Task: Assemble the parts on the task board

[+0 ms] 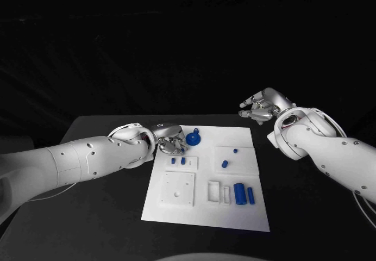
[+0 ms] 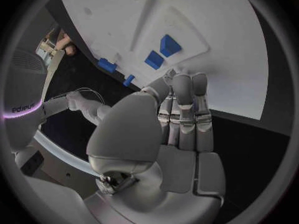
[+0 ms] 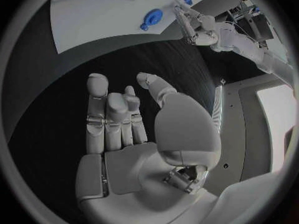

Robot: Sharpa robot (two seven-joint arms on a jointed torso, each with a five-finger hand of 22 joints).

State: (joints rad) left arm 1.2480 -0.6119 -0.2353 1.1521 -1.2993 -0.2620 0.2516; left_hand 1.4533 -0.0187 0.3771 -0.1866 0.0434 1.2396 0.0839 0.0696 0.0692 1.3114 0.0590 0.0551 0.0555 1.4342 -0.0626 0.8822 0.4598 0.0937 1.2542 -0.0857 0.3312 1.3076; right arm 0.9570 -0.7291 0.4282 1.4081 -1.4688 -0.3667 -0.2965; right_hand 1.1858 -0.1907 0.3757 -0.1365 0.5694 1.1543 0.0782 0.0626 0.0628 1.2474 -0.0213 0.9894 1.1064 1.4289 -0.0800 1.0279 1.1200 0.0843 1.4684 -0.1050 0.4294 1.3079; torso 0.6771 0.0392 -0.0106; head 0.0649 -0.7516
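No legible text on the board [image 1: 205, 179] or its blue parts [image 1: 239, 193]; no labels, numbers or markings readable on either surface in the head view. One faint line of lettering appears in the left wrist view, on a dark curved casing [image 2: 22, 89] beside a purple-lit edge (characters too small and bent by the lens to read with confidence). Nothing readable in the right wrist view.
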